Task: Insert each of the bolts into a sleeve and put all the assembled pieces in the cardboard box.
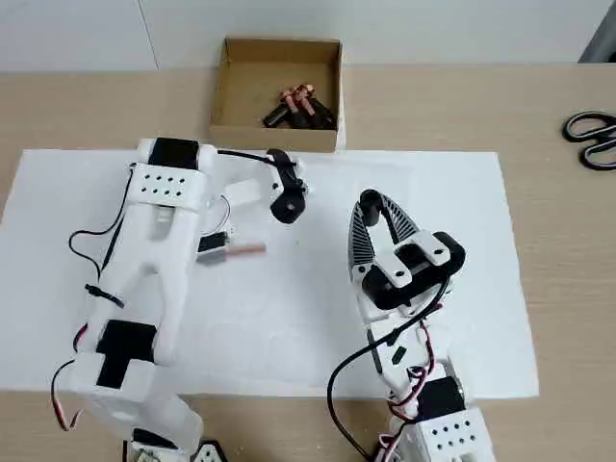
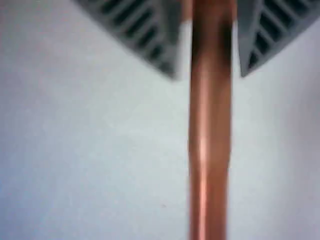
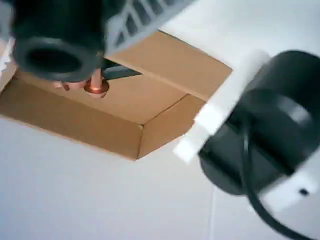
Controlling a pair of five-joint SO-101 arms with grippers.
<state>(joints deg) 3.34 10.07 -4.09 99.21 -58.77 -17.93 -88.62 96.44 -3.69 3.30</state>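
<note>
Two grips to report, both loaded. Clenched on the shank of a copper bolt (image 2: 210,140) with the ribbed grey fingers (image 2: 145,35) of the left gripper (image 2: 207,70); held over the white sheet (image 1: 289,327), roughly level, free end aimed across toward the other arm in the high view. Clamped likewise on a black sleeve (image 3: 52,55) with the fingers (image 3: 142,15) of the right gripper (image 1: 373,204), open bore turned partly toward that wrist's camera. Well apart for now, with bare sheet between bolt tip and sleeve.

Farther out, past the sheet's far edge on the bench (image 1: 77,106): the cardboard box (image 1: 274,138), with a small heap of assembled pieces (image 1: 300,108) lying toward its right side. Off at the bench's far right, a pair of scissors (image 1: 592,138).

Reads as the mating step: both parts lifted, not yet joined, nothing ready for the box. Next calls for closing the gap and, above all, lining up: turning the sleeve so its bore faces the bolt's free end, bringing both onto one axis, then sliding in straight. Likely to jam or skid off the rim if tilted.
</note>
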